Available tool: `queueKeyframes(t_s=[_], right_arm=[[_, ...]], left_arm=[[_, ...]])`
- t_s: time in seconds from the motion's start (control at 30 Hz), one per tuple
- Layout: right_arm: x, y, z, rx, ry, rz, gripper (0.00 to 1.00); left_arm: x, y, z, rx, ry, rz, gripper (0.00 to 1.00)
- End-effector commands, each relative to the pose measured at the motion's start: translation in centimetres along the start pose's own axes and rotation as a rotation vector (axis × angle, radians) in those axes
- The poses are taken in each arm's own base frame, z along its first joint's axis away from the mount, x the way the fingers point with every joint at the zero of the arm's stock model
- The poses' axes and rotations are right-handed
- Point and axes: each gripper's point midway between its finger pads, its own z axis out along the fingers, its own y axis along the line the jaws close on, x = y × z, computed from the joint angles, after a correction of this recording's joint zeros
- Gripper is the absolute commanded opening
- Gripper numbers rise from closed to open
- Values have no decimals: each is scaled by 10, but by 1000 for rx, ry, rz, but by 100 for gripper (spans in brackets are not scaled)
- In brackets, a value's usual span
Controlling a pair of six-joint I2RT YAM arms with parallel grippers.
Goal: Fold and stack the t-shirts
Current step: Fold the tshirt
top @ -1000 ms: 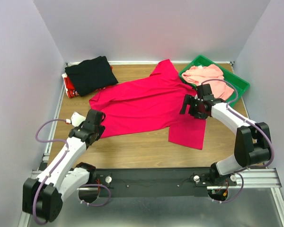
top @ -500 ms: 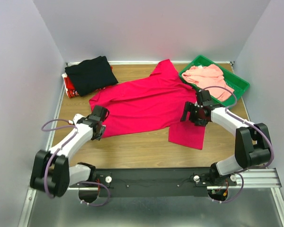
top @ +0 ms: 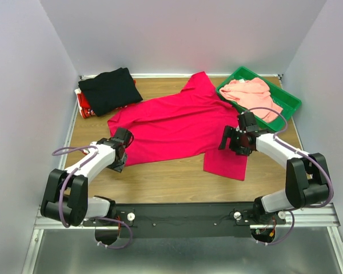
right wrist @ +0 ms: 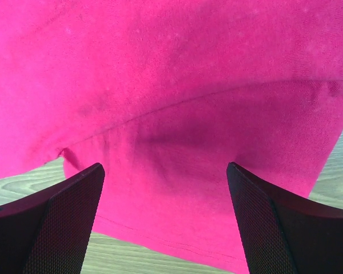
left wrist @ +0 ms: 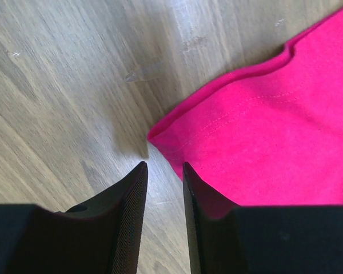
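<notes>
With fingers barely apart, my left gripper (left wrist: 163,171) straddles the left hem corner of the bright crimson-magenta cloth t-shirt (top: 177,123) spread on the wooden table (top: 160,177), my right gripper (right wrist: 164,166) splayed wide above its right side, presumably readying a two-handed fold.

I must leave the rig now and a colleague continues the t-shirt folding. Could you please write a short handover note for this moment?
Left gripper: jaws narrowly apart, empty, low at the near-left corner of the crimson t-shirt.
Right gripper: jaws wide open, empty, above that shirt's right part.
Crimson t-shirt: spread on the table, unfolded.
Black t-shirt: folded, far-left corner.
Salmon-pink t-shirt: crumpled in the green tray.
Done: black one looks folded. Left: fold crimson and pink, then stack all three.
</notes>
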Motion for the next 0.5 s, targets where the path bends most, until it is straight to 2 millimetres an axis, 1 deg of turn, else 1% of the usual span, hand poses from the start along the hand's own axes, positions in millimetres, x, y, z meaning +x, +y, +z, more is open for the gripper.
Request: queueKeyframes(t_s=[0.0,0.07,0.2,0.3,0.33,0.4,0.43,0.47], right_arm=[[-2,-1,-4,2,-23,10,94],[-3,-2,-3,6,-25,6,94],[0,-5,-2,18,-21,14,94],[4,-11,-3,39,-22,25,94],[6,-12,-6,43,-24,28,94],[8,-15,-9,55,-29,33,94],[11,-22,-12,88,-30,45,94],[14,-27,-12,111,-24,53,94]], left_arm=[[-7,4,6,-54,-43,-35,39],[-7,6,11,-64,-53,-33,39],[-11,7,15,-59,-82,-24,31],[-11,5,16,-46,-83,7,24],[-10,1,16,-27,-78,13,20],[-11,-4,15,-6,-79,48,15],[-12,-9,13,17,-84,52,9],[-14,-12,11,27,-91,63,6]])
